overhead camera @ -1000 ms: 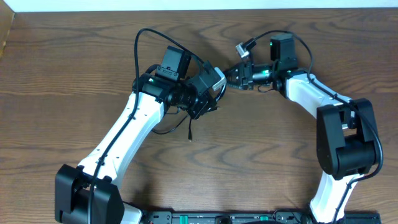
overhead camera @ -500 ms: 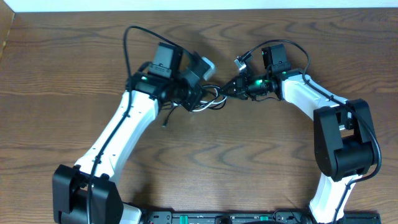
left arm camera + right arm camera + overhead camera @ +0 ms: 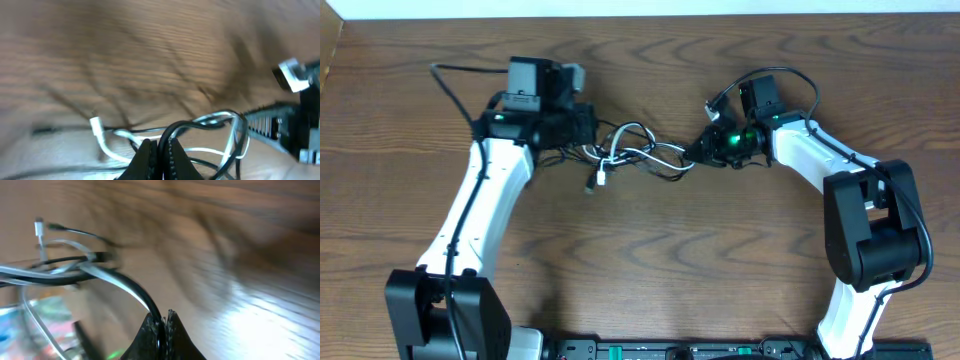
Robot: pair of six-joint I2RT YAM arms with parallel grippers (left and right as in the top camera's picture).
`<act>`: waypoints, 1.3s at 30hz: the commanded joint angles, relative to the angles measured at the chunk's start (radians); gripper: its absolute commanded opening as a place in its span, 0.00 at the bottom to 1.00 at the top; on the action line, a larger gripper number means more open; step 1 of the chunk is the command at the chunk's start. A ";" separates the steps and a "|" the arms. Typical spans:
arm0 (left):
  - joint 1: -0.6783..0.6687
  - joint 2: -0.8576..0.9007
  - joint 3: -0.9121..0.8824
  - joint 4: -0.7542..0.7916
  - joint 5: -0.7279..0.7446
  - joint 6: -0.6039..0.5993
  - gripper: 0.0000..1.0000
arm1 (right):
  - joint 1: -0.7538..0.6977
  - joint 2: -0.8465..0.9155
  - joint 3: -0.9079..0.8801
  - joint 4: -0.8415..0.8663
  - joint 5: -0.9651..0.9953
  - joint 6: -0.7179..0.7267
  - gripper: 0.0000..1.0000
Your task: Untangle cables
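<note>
A tangle of thin white and black cables (image 3: pixel 638 155) is stretched across the table between my two grippers. My left gripper (image 3: pixel 582 128) is shut on a black cable (image 3: pixel 172 131) at the tangle's left end. My right gripper (image 3: pixel 703 148) is shut on a black cable (image 3: pixel 134 290) at the right end. A white plug end (image 3: pixel 603 180) hangs low at the left and also shows in the left wrist view (image 3: pixel 96 123). Both wrist views are blurred.
The brown wooden table (image 3: pixel 720 260) lies under everything. A pale strip runs along its far edge (image 3: pixel 640 8). The right arm's base (image 3: pixel 771 349) stands at the right and the left arm's base (image 3: pixel 450 310) at the lower left.
My left gripper has moved left and away from the right one, holding its cable. The bundle has been pulled out from a tight clump into a spread of loops between the grippers.
</note>
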 commanded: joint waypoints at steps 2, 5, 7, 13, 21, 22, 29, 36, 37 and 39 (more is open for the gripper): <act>0.088 -0.017 0.001 -0.013 -0.065 -0.150 0.07 | -0.006 -0.020 0.001 -0.038 0.281 -0.043 0.01; 0.151 -0.017 0.001 -0.027 -0.060 -0.193 0.08 | -0.007 -0.020 0.001 -0.067 0.433 -0.067 0.01; 0.181 -0.017 0.001 -0.034 -0.036 -0.198 0.08 | -0.008 -0.020 0.001 -0.083 0.493 -0.067 0.01; 0.222 -0.017 0.000 -0.063 0.051 -0.155 0.08 | -0.021 -0.020 0.001 -0.082 0.496 -0.070 0.01; 0.241 -0.017 -0.002 -0.073 -0.028 -0.156 0.07 | -0.143 -0.021 0.003 -0.105 0.524 -0.068 0.01; 0.247 -0.017 -0.002 -0.076 -0.033 -0.156 0.08 | -0.175 -0.021 0.007 -0.117 0.509 -0.064 0.01; 0.269 -0.017 -0.002 -0.086 -0.034 -0.152 0.08 | -0.397 -0.021 0.014 -0.137 0.192 -0.058 0.01; 0.219 -0.013 -0.002 -0.084 0.060 -0.035 0.30 | -0.405 -0.021 0.014 -0.143 0.105 -0.070 0.01; 0.205 -0.013 -0.002 -0.083 0.060 -0.019 0.41 | -0.393 -0.021 0.014 -0.142 0.105 -0.077 0.01; 0.174 -0.013 -0.002 -0.078 0.059 0.003 0.54 | -0.363 -0.021 0.014 -0.142 0.105 -0.089 0.01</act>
